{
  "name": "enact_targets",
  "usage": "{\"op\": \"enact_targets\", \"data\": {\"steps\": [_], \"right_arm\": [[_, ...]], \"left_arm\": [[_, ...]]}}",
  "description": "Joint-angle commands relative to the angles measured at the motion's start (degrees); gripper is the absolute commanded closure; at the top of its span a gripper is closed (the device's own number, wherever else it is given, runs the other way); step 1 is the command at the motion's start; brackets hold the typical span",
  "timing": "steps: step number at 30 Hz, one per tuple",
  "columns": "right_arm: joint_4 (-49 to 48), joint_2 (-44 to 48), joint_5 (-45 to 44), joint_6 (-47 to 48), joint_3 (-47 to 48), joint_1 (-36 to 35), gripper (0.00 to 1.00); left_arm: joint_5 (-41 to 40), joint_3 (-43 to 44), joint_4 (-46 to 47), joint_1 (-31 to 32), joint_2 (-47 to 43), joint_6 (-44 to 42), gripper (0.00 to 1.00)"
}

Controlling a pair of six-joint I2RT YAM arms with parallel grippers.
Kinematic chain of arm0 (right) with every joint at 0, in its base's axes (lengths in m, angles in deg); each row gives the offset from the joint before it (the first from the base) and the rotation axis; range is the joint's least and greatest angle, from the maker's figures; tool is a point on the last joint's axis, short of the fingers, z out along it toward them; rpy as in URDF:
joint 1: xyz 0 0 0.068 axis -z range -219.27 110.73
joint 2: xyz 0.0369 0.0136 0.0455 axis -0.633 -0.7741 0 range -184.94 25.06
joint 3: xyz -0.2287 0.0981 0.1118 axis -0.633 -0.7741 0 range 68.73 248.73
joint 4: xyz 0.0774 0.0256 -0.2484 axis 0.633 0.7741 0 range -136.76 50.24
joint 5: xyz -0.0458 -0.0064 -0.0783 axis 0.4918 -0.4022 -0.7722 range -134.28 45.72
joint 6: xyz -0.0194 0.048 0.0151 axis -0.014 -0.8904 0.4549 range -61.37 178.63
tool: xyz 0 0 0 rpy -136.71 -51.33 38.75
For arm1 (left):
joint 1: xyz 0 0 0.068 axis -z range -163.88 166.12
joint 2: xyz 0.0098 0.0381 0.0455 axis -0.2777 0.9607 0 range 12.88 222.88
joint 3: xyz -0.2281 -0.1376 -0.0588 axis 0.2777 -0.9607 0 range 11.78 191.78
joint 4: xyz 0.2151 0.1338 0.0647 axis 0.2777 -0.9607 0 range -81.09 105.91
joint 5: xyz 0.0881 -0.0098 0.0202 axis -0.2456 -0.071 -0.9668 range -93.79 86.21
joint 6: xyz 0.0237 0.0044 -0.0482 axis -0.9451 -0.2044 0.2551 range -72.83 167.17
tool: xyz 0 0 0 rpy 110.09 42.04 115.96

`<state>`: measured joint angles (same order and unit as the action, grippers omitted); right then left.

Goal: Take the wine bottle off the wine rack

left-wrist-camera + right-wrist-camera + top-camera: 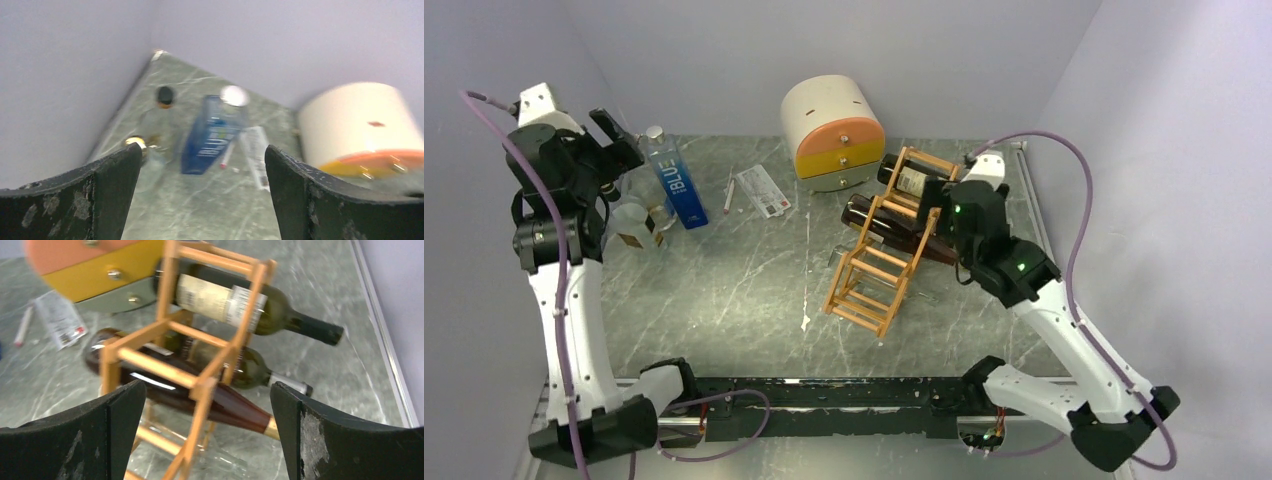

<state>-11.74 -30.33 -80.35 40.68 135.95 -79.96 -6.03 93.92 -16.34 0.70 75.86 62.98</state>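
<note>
The light wooden wine rack (pixel 879 262) stands right of the table's middle, also in the right wrist view (pixel 200 385). It holds three wine bottles lying across its tiers: a green labelled one on top (pixel 225 302) (pixel 910 181), a green one behind the middle (pixel 250 367), and a dark red-brown one with a gold neck band (pixel 225 405) (pixel 874 217). My right gripper (pixel 939 225) (pixel 207 387) is open and empty, just short of the rack's right side, facing the red-brown bottle's neck. My left gripper (pixel 619 140) (pixel 202 150) is open and empty, raised at the far left.
A round cream-and-orange drawer box (pixel 834 130) (pixel 360 127) stands behind the rack. A blue carton bottle (pixel 674 180) (pixel 210 132), small glass bottles (pixel 636 222), a pen and a paper card (pixel 762 190) lie at the back left. Walls enclose the table.
</note>
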Motion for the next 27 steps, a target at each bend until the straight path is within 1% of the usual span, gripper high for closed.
{"op": "enact_targets", "data": {"steps": [1, 2, 5, 7, 10, 12, 13, 15, 16, 18, 20, 23, 24, 25, 27], "right_arm": [[5.62, -1.08, 11.79, -6.23, -1.76, 14.25, 0.00], [6.27, -1.30, 13.19, -7.22, -2.50, 16.02, 0.00], [7.54, -2.05, 17.64, -10.51, -4.61, 25.54, 0.00], [8.29, -2.20, 21.02, -13.68, -5.59, 31.29, 0.00], [9.32, -1.41, 22.60, -20.08, -7.27, 37.80, 0.00], [11.62, -0.97, 19.16, -28.50, -8.14, 39.09, 0.00], [13.48, -1.18, 15.99, -32.58, -8.32, 39.19, 0.00], [21.40, -2.63, 11.41, -44.18, -7.33, 39.27, 0.00], [23.71, -3.51, 11.17, -48.50, -7.00, 39.28, 0.00], [24.39, -4.63, 13.15, -53.25, -7.29, 39.30, 0.00], [24.61, -4.85, 14.61, -57.79, -7.83, 39.25, 0.00], [22.80, -3.22, 17.18, -63.16, -10.24, 39.20, 0.01], [21.60, -2.40, 18.31, -65.18, -12.04, 39.21, 0.03], [19.64, -1.55, 19.84, -66.02, -13.61, 39.19, 0.05], [15.70, -0.31, 23.02, -68.52, -17.39, 39.13, 0.07]], "left_arm": [[14.24, -0.42, 3.83, 5.89, -2.65, 0.10, 0.05], [15.90, -1.20, 4.76, 9.37, -2.83, 0.00, 0.06], [18.20, -4.58, 8.26, 18.91, -3.14, 0.09, 0.07], [17.29, -6.89, 10.88, 25.63, -2.36, -0.34, 0.07], [16.81, -7.96, 11.59, 32.29, 0.66, -1.45, 0.08], [17.12, -8.09, 12.16, 36.51, 2.74, -2.45, 0.09], [17.04, -8.25, 12.38, 38.67, 3.33, -3.00, 0.09], [19.18, -9.31, 13.59, 41.94, 4.12, -4.12, 0.09], [21.39, -10.13, 14.33, 42.87, 4.42, -4.32, 0.08], [28.03, -12.12, 16.70, 43.80, 4.96, -4.74, 0.09], [32.17, -13.48, 17.49, 45.16, 5.58, -5.46, 0.10], [33.65, -16.32, 18.63, 48.07, 5.76, -6.20, 0.11], [33.56, -17.42, 19.27, 48.83, 5.75, -6.08, 0.11], [33.44, -18.28, 19.40, 49.31, 5.86, -5.86, 0.11], [33.94, -18.73, 18.79, 49.93, 6.52, -5.86, 0.11]]}}
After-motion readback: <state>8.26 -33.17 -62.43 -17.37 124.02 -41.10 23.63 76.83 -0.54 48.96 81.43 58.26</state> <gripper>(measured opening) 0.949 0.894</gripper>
